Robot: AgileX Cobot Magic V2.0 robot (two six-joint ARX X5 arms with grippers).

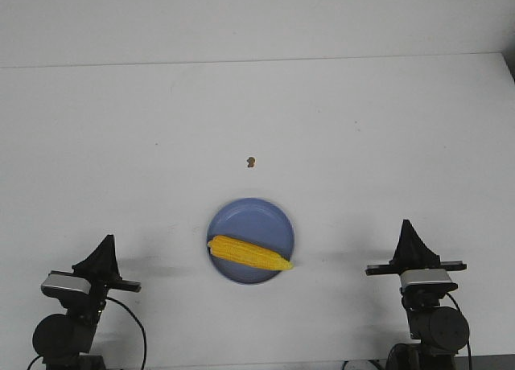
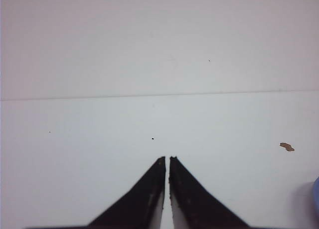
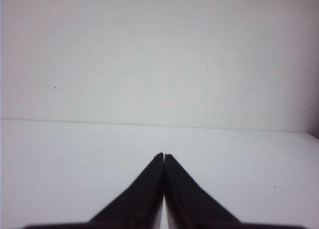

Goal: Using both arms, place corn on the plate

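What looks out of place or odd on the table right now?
Two small things. A tiny brown speck lies alone on the white table, beyond the plate. The corn lies across the plate's near half, its pointed tip poking just over the rim. Both grippers, left and right, are shut and empty.

The light was bright, even and diffuse, washing the white table (image 1: 257,121) almost flat. Shadows were faint: a soft grey smudge lay on the table just beside the plate (image 1: 241,217) on each side, toward the arms. No glare showed on the plate, and the corn (image 1: 248,253) looked saturated. Both wrist views were soft and slightly hazy, with a pinkish tint along their borders; the black fingers (image 2: 149,199) had blurred edges.
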